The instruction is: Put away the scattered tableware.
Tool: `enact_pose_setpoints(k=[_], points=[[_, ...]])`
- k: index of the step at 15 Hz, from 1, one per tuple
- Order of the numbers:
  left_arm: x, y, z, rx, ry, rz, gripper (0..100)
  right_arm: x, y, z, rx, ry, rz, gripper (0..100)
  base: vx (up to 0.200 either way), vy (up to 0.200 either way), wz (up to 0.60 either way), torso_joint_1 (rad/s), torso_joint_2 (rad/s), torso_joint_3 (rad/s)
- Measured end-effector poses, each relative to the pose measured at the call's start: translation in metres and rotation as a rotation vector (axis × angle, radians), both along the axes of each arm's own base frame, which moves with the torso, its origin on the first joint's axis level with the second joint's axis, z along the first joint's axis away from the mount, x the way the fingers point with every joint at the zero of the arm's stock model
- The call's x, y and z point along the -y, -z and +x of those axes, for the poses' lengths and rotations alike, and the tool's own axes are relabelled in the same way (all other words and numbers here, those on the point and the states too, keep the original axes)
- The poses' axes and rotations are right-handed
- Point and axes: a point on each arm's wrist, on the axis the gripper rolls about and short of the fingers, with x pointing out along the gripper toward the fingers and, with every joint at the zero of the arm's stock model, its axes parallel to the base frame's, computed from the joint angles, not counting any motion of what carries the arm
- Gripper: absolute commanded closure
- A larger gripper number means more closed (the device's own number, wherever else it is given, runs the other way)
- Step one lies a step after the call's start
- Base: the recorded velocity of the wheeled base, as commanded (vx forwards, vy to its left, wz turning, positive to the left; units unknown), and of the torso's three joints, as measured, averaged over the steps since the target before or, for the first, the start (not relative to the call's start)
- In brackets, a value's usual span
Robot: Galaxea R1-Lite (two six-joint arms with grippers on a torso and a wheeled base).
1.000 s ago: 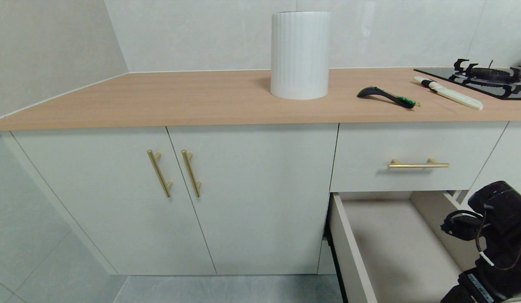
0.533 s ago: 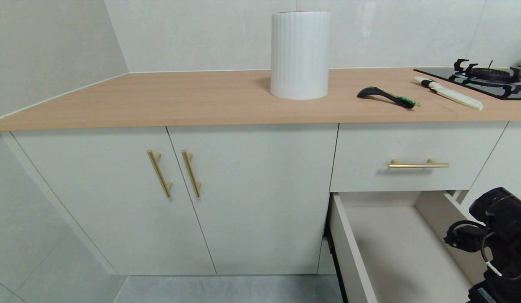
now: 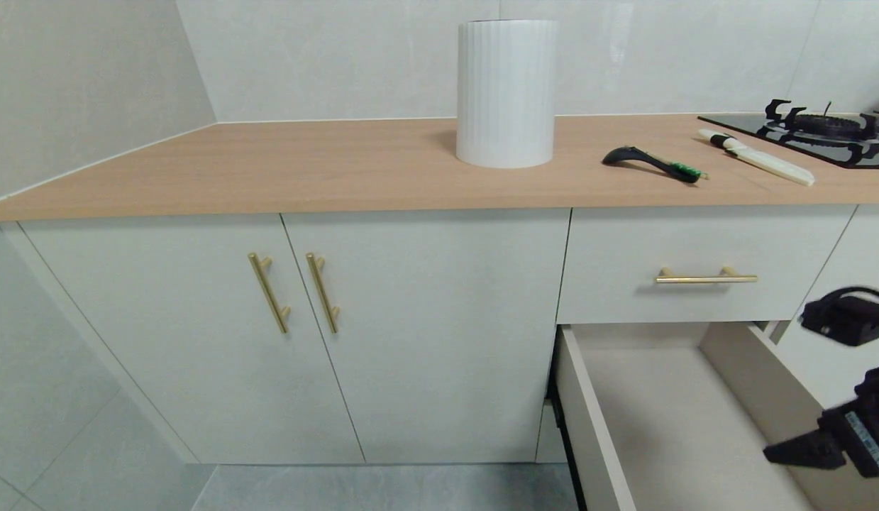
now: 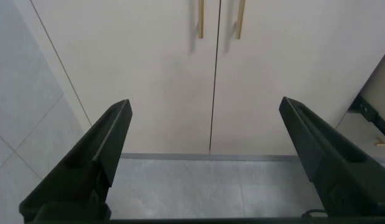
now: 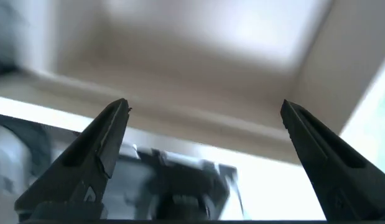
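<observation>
A black spoon (image 3: 653,162) with a green tip lies on the wooden counter (image 3: 325,167), to the right of a tall white ribbed canister (image 3: 506,92). Farther right lies a white knife (image 3: 758,157) with a black band, beside the hob. Below them the lower drawer (image 3: 588,419) is pulled out with nothing in it. My right arm (image 3: 854,426) hangs at the drawer's right side; my right gripper (image 5: 203,104) is open with nothing between its fingers, facing the drawer's inside. My left gripper (image 4: 204,104) is open and holds nothing, low in front of the cabinet doors (image 4: 214,74).
A black gas hob (image 3: 822,131) sits at the counter's far right. The upper drawer (image 3: 705,278) is closed, with a brass handle. Two cabinet doors (image 3: 297,291) with brass handles stand shut on the left. Grey tiled floor lies below.
My right arm has risen and turned over the open drawer, now partly past the head view's right edge. The tableware and the drawer have not moved.
</observation>
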Motion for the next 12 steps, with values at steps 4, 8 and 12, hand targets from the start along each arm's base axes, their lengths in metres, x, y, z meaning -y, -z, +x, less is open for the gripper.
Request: enact_pose_setpoints(k=[4,8,12], points=[[0.0,0.0,0.0,0.0,0.0,0.0,0,0.001,-0.092,0.004,0.365,0.012,0.096,0,0.0,0.0,0.0,0.0,0.0,0.0],[0.0,0.0,0.0,0.0,0.0,0.0,0,-0.004,-0.146,0.041,0.537,0.032,0.137,0,0.0,0.0,0.0,0.0,0.0,0.0],[0.0,0.0,0.0,0.0,0.0,0.0,0,-0.011,-0.172,0.089,0.616,0.057,0.152,0,0.0,0.0,0.0,0.0,0.0,0.0]])
